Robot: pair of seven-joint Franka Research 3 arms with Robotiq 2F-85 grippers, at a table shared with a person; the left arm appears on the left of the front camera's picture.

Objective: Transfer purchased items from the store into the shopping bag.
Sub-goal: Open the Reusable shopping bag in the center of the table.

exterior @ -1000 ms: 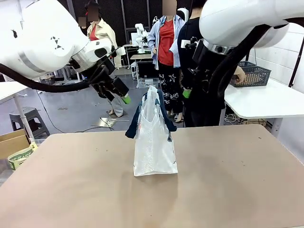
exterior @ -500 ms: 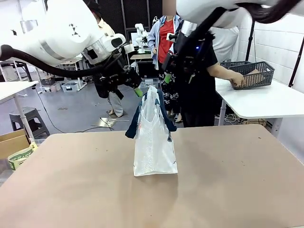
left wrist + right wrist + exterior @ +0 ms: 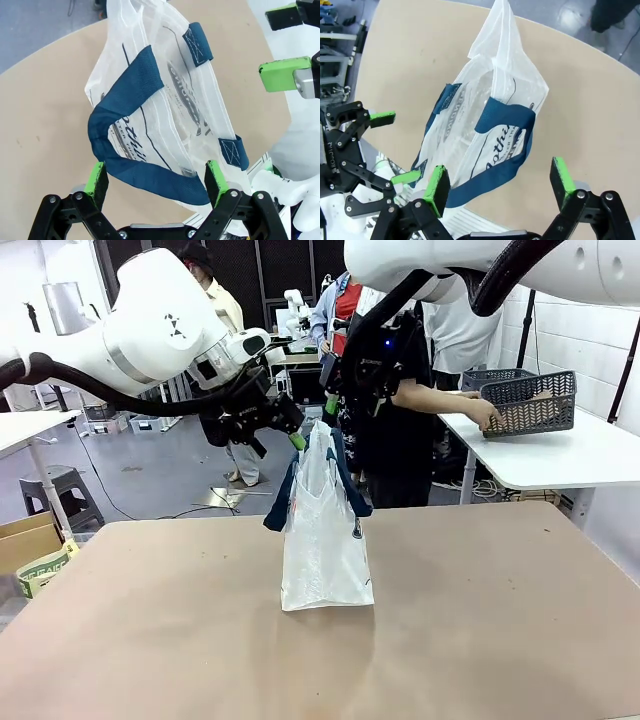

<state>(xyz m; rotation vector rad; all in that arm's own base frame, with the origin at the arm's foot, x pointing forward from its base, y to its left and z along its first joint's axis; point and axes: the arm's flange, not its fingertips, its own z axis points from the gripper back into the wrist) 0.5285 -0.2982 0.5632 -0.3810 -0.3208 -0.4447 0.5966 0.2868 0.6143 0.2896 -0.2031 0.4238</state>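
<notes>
Front view: left claw (image 3: pixel 288 432) hangs open just above the shopping bag (image 3: pixel 322 540), which stands mid-counter (image 3: pixel 150 620). Right claw (image 3: pixel 330 400) is open too. Far right, a person's hand (image 3: pixel 490 418) holds the basket (image 3: pixel 530 405). Judged step: opening the bag. Next, each claw pinches a navy handle (image 3: pixel 125 100) and spreads it.

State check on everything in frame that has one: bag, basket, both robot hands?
shopping bag: upright on the table, top bunched and not spread open, blue handles hanging down its sides.
left hand: open, empty, above the bag's top.
right hand: open, empty, above the bag's top, opposite the left hand.
basket: at the white side table, looks tipped, person's hand on its end; contents can't be told.
</notes>
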